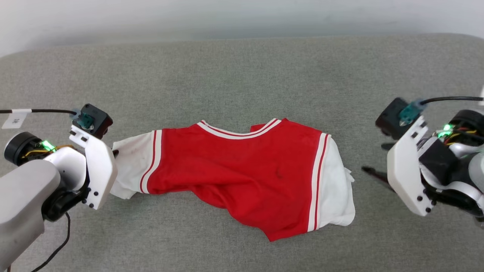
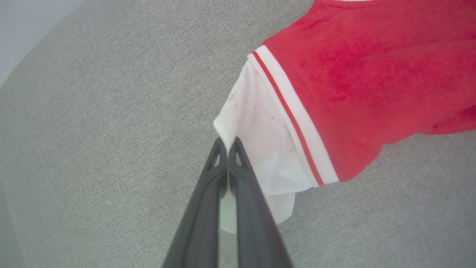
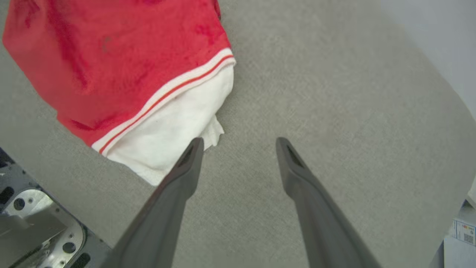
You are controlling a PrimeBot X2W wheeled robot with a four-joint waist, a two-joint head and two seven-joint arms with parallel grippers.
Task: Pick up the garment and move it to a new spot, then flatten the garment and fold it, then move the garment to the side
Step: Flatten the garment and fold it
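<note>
The garment (image 1: 242, 166), a red jersey with white sleeves and striped trim, lies rumpled and spread sideways on the grey fabric surface (image 1: 242, 75), its plain side up. My left gripper (image 1: 114, 153) is at the left sleeve's end. In the left wrist view its fingers (image 2: 212, 175) are pressed together, with the edge of the white sleeve (image 2: 260, 141) pinched between them. My right gripper (image 1: 374, 160) stands open just right of the other sleeve. In the right wrist view the gripper (image 3: 240, 143) has bare surface between its tips, and the garment's white sleeve (image 3: 174, 130) lies beside the left finger.
The grey surface runs to a curved far edge with a pale wall (image 1: 242, 15) behind it. A black cable (image 1: 38, 111) trails from my left wrist. Part of the robot's base (image 3: 33, 223) and a small box (image 3: 465, 230) show at the edges of the right wrist view.
</note>
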